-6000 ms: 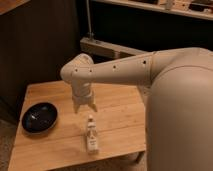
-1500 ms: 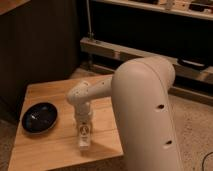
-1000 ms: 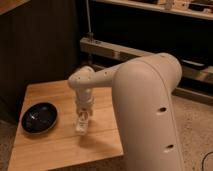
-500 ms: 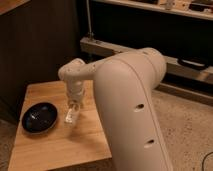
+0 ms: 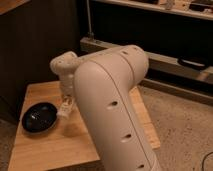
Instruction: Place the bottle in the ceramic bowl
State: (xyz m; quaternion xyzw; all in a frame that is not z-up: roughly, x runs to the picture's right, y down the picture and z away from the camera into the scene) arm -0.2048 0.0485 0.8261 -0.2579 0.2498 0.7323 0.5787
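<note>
The bottle (image 5: 63,110) hangs clamped in my gripper (image 5: 66,103) just beside the ceramic bowl (image 5: 39,116), above the worktop (image 5: 45,150); I'm mid-carry, and next I must centre it over the bowl, lower and release.

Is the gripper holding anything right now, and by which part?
Yes: the gripper holds the bottle by its upper part; the lower end sticks out below, just right of the ceramic bowl. The exact contact is hidden.
</note>
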